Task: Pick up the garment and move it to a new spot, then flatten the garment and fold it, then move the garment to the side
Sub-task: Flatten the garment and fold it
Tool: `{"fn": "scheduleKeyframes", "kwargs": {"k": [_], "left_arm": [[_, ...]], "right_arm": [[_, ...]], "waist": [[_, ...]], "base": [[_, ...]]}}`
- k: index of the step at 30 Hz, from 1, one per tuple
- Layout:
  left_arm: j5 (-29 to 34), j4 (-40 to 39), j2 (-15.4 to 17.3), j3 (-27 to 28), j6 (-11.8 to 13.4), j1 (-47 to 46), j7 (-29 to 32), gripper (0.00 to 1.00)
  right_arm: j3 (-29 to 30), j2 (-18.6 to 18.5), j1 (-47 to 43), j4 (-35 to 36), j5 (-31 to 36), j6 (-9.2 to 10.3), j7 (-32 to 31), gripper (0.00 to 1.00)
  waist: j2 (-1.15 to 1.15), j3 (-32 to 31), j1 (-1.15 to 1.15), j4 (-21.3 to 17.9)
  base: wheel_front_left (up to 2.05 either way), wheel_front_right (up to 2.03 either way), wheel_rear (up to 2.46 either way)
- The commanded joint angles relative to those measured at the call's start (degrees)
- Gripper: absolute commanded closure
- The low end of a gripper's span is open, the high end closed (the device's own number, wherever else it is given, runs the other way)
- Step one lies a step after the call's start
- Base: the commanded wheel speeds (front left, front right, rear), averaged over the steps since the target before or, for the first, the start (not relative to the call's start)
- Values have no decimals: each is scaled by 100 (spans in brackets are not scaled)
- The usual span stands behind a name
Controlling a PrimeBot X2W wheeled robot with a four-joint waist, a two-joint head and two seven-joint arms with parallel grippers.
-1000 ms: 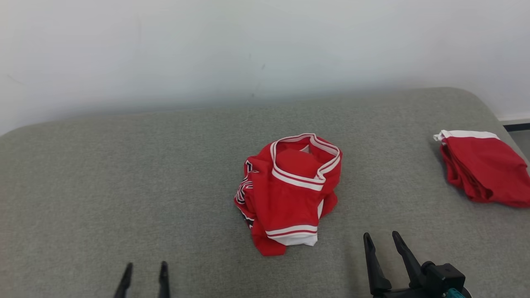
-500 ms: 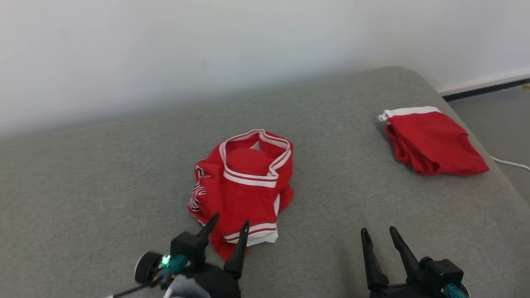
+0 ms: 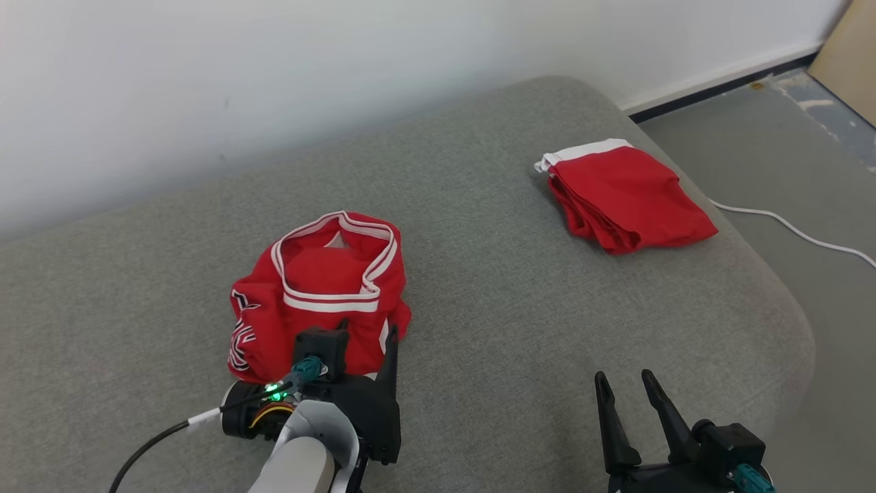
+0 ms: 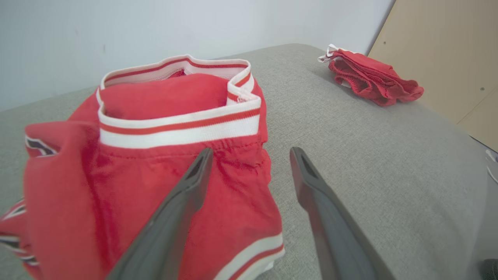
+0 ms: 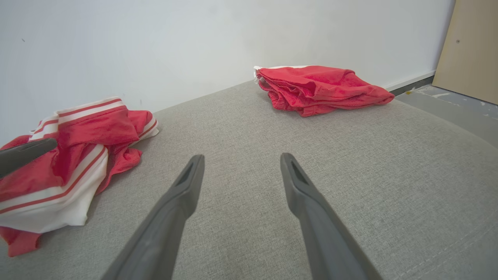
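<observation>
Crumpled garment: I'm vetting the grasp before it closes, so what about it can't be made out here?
- Head view: the crumpled garment's near hem, hidden behind the left claw and its wrist.
- Left wrist view: its black-and-white print, folded in and cut off by the left edge.
- Left wrist view: whether the open claw's fingers touch the cloth; depth is unclear.
- Every view: its full shape, too bunched.

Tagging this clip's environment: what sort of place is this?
Probably an indoor test room: a grey padded surface against a bare white wall, a grey floor with a loose white cable, plus a crumpled red garment and a folded red garment.
</observation>
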State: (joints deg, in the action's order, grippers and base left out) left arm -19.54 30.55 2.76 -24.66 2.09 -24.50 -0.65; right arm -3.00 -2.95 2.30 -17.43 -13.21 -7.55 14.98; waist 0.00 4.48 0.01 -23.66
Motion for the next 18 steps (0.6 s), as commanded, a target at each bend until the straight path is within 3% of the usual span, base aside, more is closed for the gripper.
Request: {"fn": "scheduleKeyframes", "kwargs": {"k": [1,8,11,15,18], "left_arm": [[-28,53,24,-12,104,-84,27,0],[158,655,19,-69,1000,-347,-34,0],[254,856,29,-53,1265,-418,-124,0],[158,990,28,44,1409,-479,-269,0],[5,1011,21,133,1368,-536,-435,0]], "right_arm": [[-24,16,40,-9,-27,14,23,0],[-70,15,93,14,-9,14,26,0],[-69,15,81,24,7,14,26,0],[-43,15,32,25,24,14,24,0],[-75,14,50,8,19,14,19,0]], "waist": [[0,97,-1,-128],[0,108,-1,-241],[0,96,-1,-263],[0,82,-1,-228],[0,67,-1,-188]], "base": [[0,0,0],[0,0,0],[0,0,0],[0,0,0],[0,0,0]]}}
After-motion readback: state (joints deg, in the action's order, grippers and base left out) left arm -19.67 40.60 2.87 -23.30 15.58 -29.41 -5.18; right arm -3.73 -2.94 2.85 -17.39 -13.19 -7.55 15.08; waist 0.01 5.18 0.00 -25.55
